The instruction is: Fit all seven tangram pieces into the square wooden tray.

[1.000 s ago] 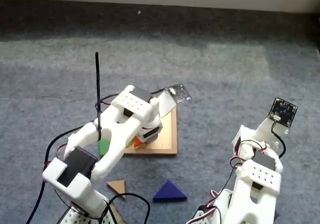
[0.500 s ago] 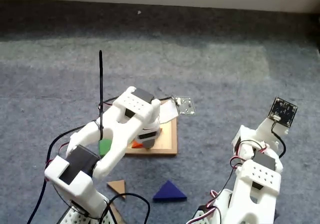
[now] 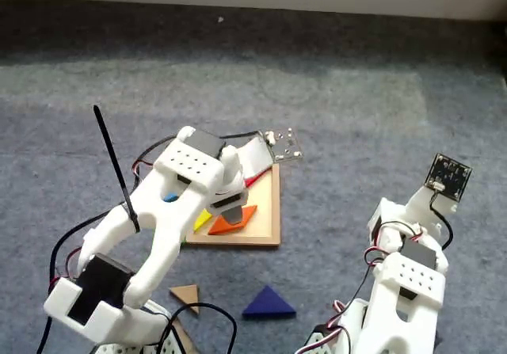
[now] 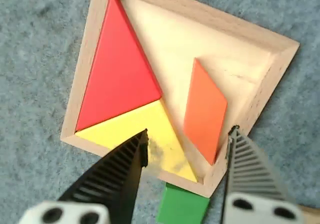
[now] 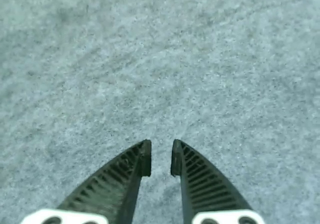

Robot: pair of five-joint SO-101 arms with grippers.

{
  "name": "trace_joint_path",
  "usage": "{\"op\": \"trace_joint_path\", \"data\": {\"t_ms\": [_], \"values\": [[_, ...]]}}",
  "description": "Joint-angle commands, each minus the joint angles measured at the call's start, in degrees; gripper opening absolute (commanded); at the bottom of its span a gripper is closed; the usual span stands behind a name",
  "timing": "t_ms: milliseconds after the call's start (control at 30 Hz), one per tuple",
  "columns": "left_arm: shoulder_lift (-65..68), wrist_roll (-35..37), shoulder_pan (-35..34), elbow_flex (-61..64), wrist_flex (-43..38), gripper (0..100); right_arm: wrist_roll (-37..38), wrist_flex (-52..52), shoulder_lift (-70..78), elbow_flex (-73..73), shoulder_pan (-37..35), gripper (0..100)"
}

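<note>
Left gripper point(image 4: 189, 133), fingers spread and holding nothing, hovers over the square wooden tray point(image 4: 200, 13). Inside lie a red triangle point(image 4: 117, 78), a yellow triangle point(image 4: 150, 116) and an orange parallelogram point(image 4: 205, 111). A green piece point(image 4: 182, 204) sits just outside the rim. Nearer, a blue triangle point(image 3: 269, 302) and a tan piece point(image 3: 186, 295) lie on grey carpet point(image 3: 356, 116). Right gripper point(image 5: 160, 144), well to the right, is almost pressed together, empty.
</note>
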Motion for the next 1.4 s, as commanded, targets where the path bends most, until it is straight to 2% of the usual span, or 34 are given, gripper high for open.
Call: {"op": "trace_joint_path", "data": {"t_ms": [0, 167, 333, 467, 767, 900, 1033, 1233, 1367], "values": [[-0.7, 4.0, -0.3, 1.3, -4.4, 27, -0.3, -1.2, -1.3, -0.1, -0.9, 8.0], [3.3, 5.3, -0.6, 6.4, -11.1, 27, -0.3, -1.2, -1.3, -0.1, -0.9, 8.0], [4.6, 3.1, -4.7, 7.6, -11.5, 27, -0.3, -1.2, -1.3, -0.1, -0.9, 8.0], [4.6, -3.0, -7.3, 7.3, -7.1, 27, -0.3, -1.2, -1.3, -0.1, -0.9, 8.0], [-6.7, -3.4, -7.9, 7.6, -2.1, 27, -0.3, -1.5, -1.3, -0.1, -0.9, 8.0], [-12.4, 2.5, -7.9, 7.7, -3.8, 27, -0.3, -1.5, -1.3, -0.1, -0.9, 8.0], [-10.0, 8.1, -6.1, 7.9, -7.2, 27, -0.3, -1.5, -1.3, -0.1, -0.9, 8.0], [0.5, 12.0, -3.7, 8.3, -13.7, 27, -0.3, -1.5, -1.3, -0.1, -0.9, 8.0], [5.5, 10.8, -3.9, 8.0, -14.9, 27, -0.3, -1.5, -1.3, -0.1, -0.9, 8.0]]}}
